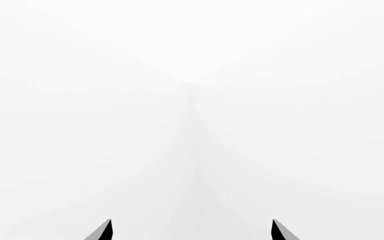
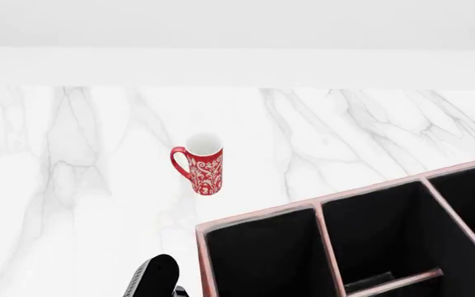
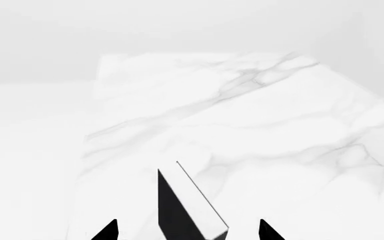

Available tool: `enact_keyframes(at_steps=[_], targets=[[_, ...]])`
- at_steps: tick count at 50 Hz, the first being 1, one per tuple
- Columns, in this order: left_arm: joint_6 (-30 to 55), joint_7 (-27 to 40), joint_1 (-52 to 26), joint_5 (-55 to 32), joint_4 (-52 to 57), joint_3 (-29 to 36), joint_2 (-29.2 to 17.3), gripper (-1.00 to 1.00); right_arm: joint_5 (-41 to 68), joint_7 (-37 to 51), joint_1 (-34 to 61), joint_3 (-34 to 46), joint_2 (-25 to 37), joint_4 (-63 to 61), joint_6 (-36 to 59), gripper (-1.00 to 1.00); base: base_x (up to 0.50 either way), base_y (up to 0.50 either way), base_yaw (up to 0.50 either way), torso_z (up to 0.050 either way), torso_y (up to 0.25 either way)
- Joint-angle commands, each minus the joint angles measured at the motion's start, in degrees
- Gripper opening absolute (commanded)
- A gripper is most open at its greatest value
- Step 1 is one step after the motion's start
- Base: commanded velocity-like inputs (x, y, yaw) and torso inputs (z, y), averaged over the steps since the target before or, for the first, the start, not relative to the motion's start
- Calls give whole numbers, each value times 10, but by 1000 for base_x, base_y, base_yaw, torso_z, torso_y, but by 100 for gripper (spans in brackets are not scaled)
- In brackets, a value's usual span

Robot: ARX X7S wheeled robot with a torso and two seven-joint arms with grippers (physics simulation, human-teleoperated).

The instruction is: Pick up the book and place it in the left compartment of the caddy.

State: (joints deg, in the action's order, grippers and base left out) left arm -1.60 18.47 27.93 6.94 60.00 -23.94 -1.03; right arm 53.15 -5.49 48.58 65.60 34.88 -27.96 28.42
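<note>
The book shows only in the right wrist view: a black cover and white page edges, standing on the marble top. It lies between the fingertips of my right gripper, which is open with a gap on each side of the book. My left gripper is open on blank white, with nothing between its fingers. In the head view the reddish-brown caddy fills the lower right. Its left compartment is a deep black bay with nothing in it that I can see. The book is out of the head view.
A red patterned mug stands upright on the white marble table, a little beyond the caddy's left corner. A black part of my right arm shows beside the caddy's left wall. A crossbar splits the middle bay.
</note>
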Motion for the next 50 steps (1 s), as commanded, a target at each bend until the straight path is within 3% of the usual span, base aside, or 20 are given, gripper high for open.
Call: enact_keyframes(at_steps=[1,29,50], targets=[[-18,-19,-7,13,0,-3,10,100,-49,-4,-8,-6,-27,90,-54,100,0,0,0,0,0],[-22,-18,-4,9,0,-6,10,100,-138,-3,-65,11,-48,141,-149,100,0,0,0,0,0],[-13,-20,-12,15,0,0,10,100,-158,-14,-79,38,-60,177,-146,100,0,0,0,0,0]])
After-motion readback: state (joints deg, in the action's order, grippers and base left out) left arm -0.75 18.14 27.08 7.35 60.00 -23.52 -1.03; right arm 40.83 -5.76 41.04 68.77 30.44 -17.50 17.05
